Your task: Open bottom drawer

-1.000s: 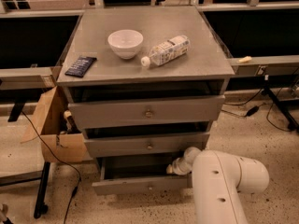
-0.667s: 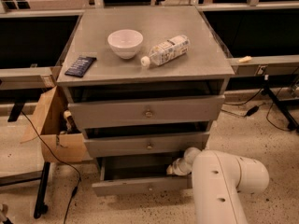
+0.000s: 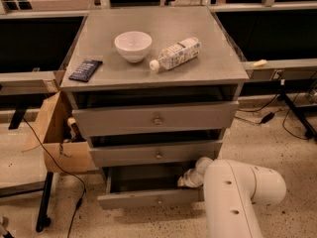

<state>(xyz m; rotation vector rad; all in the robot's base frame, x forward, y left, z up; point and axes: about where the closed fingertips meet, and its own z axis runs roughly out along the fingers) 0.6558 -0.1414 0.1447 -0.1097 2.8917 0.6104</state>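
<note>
The bottom drawer (image 3: 148,198) is the slimmest grey front of three, with a small brass knob (image 3: 159,200). It stands pulled out, showing its plain grey interior (image 3: 143,175). My gripper (image 3: 187,180) sits at the drawer's right side, inside the opening just behind the front panel, at the end of my white arm (image 3: 237,197). The middle drawer (image 3: 157,153) and the top drawer (image 3: 156,119) above it stand slightly out too.
On the cabinet top (image 3: 218,66) lie a white bowl (image 3: 132,45), a plastic bottle on its side (image 3: 176,54) and a dark flat packet (image 3: 85,69). An open cardboard box (image 3: 54,133) stands at the left. Cables (image 3: 277,113) run over the floor at the right.
</note>
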